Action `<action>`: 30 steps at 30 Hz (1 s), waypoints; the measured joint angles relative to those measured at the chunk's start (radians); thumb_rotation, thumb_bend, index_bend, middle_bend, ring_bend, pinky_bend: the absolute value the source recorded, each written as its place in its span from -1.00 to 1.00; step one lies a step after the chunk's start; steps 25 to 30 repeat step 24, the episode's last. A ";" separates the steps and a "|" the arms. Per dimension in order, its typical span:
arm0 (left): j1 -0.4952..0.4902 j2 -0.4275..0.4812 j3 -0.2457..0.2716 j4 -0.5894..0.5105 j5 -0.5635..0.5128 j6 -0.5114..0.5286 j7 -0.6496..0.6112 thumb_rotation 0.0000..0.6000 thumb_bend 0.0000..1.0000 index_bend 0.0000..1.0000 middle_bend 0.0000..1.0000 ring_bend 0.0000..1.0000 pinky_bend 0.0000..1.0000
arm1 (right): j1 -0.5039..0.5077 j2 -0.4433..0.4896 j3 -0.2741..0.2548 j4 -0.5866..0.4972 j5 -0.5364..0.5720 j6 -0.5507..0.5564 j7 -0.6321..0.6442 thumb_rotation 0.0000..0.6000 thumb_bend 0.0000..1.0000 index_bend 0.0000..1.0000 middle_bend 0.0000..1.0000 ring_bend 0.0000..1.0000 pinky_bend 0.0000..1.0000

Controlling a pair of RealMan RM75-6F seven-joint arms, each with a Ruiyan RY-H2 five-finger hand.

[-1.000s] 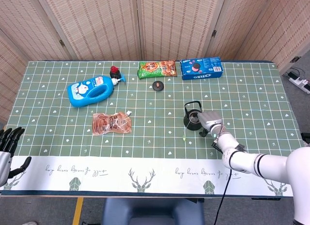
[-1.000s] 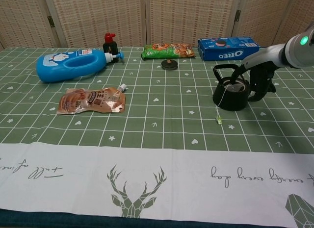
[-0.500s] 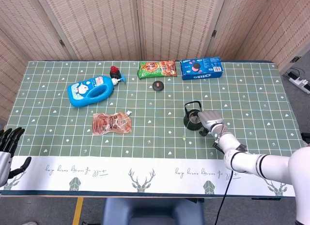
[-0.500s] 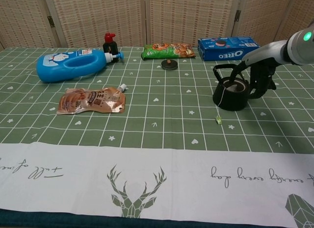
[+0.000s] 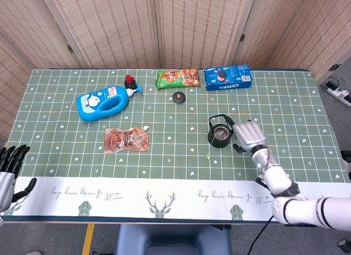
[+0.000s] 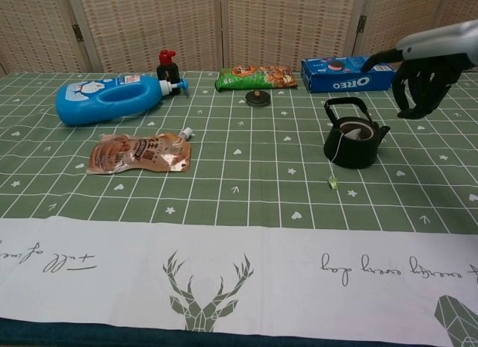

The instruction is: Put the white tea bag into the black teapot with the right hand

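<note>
The black teapot (image 5: 219, 136) (image 6: 353, 140) stands lidless right of the table's middle. Something white, the tea bag (image 6: 358, 132), shows inside its mouth. Its string runs over the rim down to a small green tag (image 6: 331, 183) (image 5: 209, 156) on the cloth in front. My right hand (image 5: 249, 135) (image 6: 421, 77) hovers above the table to the right of the pot, fingers apart and holding nothing, not touching it. My left hand (image 5: 9, 159) hovers at the near left table edge with fingers spread and empty.
The teapot's lid (image 5: 179, 96) (image 6: 258, 98) lies behind the pot toward the middle. A blue bottle (image 6: 112, 98), a brown pouch (image 6: 140, 153), a green snack bag (image 6: 255, 77) and a blue cookie box (image 6: 346, 72) lie along the left and back.
My right hand has let go beside the teapot, then risen. The teapot, string and tag have stayed put.
</note>
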 measured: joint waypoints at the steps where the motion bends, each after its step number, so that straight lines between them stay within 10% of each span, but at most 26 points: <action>1: 0.000 -0.002 0.000 -0.001 0.000 0.001 0.005 1.00 -0.37 -1.00 -0.93 -0.97 -0.97 | -0.025 0.002 -0.009 -0.018 -0.037 0.064 -0.015 1.00 -0.23 -1.00 -0.46 -0.47 -0.76; 10: 0.007 -0.002 -0.002 -0.007 0.002 0.016 0.008 1.00 -0.37 -1.00 -0.93 -0.97 -0.97 | -0.436 -0.037 -0.153 -0.055 -0.487 0.584 -0.077 1.00 -0.23 -1.00 -1.00 -0.98 -1.00; 20: 0.011 -0.003 -0.002 -0.011 0.006 0.026 0.018 1.00 -0.37 -1.00 -0.93 -0.97 -0.97 | -0.727 -0.111 -0.169 0.263 -0.592 0.652 0.252 1.00 -0.23 -1.00 -1.00 -1.00 -1.00; 30: 0.012 -0.002 -0.004 -0.012 0.001 0.024 0.020 1.00 -0.37 -1.00 -0.93 -0.97 -0.97 | -0.793 -0.130 -0.129 0.302 -0.624 0.649 0.239 1.00 -0.23 -1.00 -1.00 -1.00 -1.00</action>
